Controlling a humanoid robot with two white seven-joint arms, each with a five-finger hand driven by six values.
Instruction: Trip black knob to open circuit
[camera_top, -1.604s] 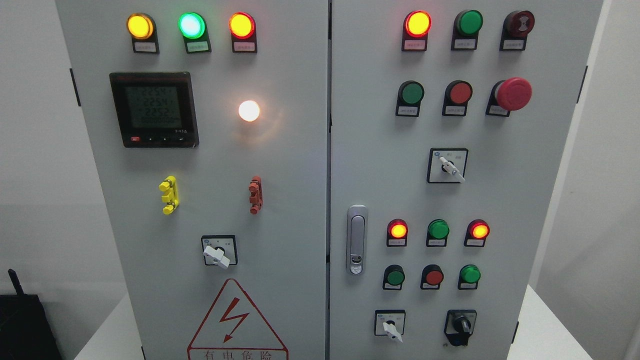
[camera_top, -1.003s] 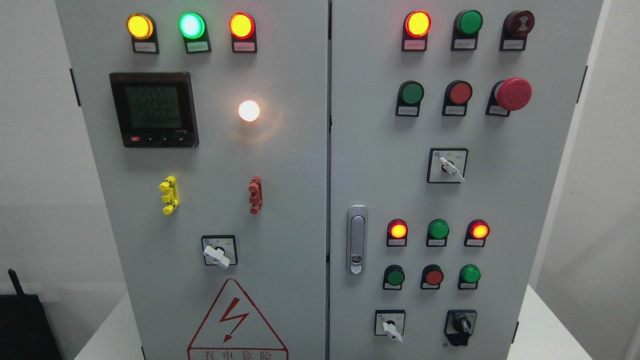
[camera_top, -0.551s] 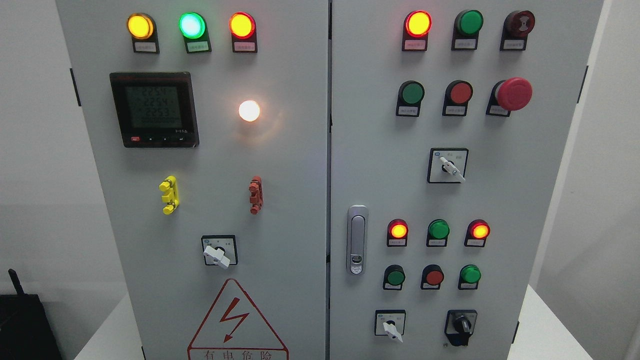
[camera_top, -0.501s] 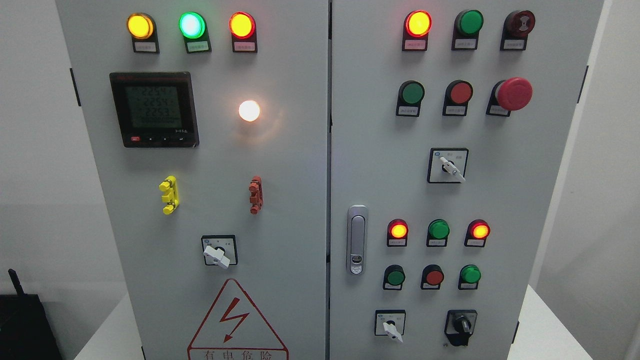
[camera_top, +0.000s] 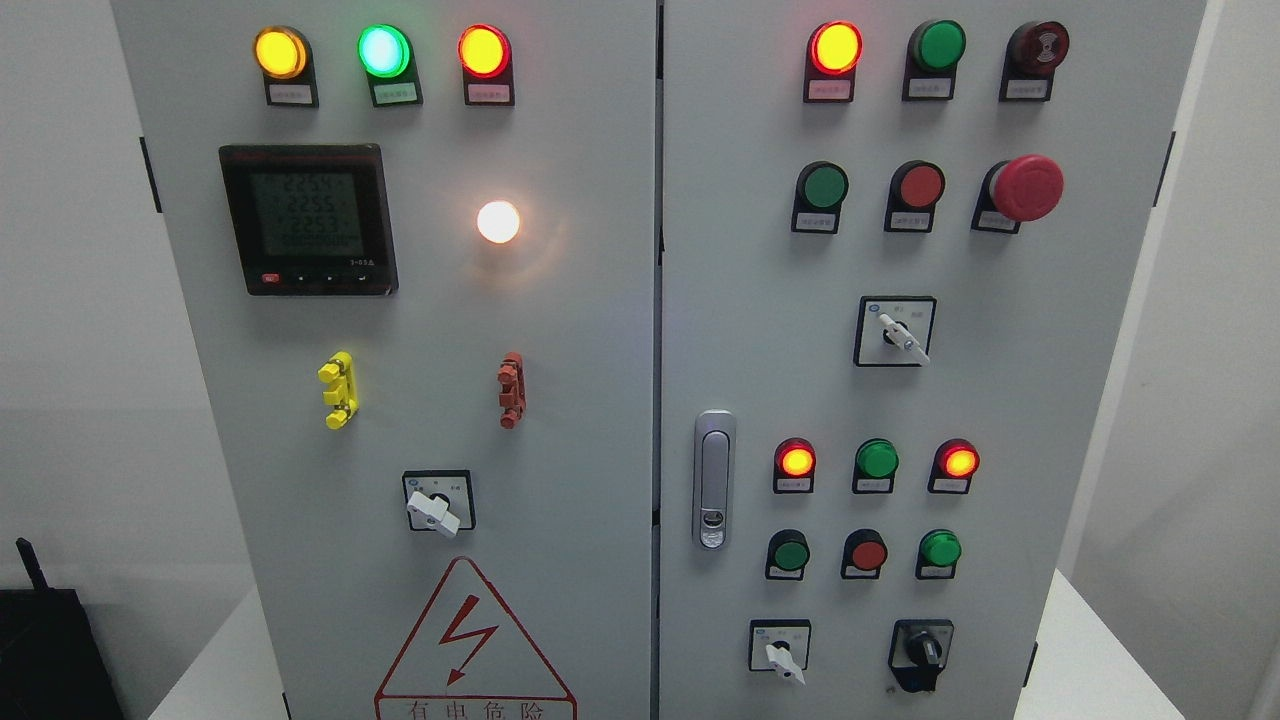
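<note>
My hands: neither one shows in the head view, so I cannot tell whether their fingers are apart or together; no arm has come in from either lower corner over the last moments.
Black knob (camera_top: 921, 652): it sits at the bottom right of the right-hand door of the cabinet (camera_top: 600, 330), its handle pointing roughly straight down; untouched.
Nearest neighbour: the white selector switch (camera_top: 781, 650) is just to its left on the same row, handle slanting down to the right.
Above the knob: a row of green button (camera_top: 790, 553), red button (camera_top: 867, 553) and green lamp (camera_top: 940, 548); above that, two red lamps (camera_top: 796, 460) lit either side of an unlit green one.
Door latch (camera_top: 713, 480): between the two doors' control groups, well apart from the knob.
What has changed: only the digits on the meter (camera_top: 308, 218) flicker; every lamp and switch stands as it did before.
Meaning for the task: I judge the circuit is not yet opened, and the reach has not begun.
Next move: likely my right arm rising from the lower right to pinch and turn the knob.
Risk: the knob lies close to the picture's bottom edge, so my hand may hide it.
</note>
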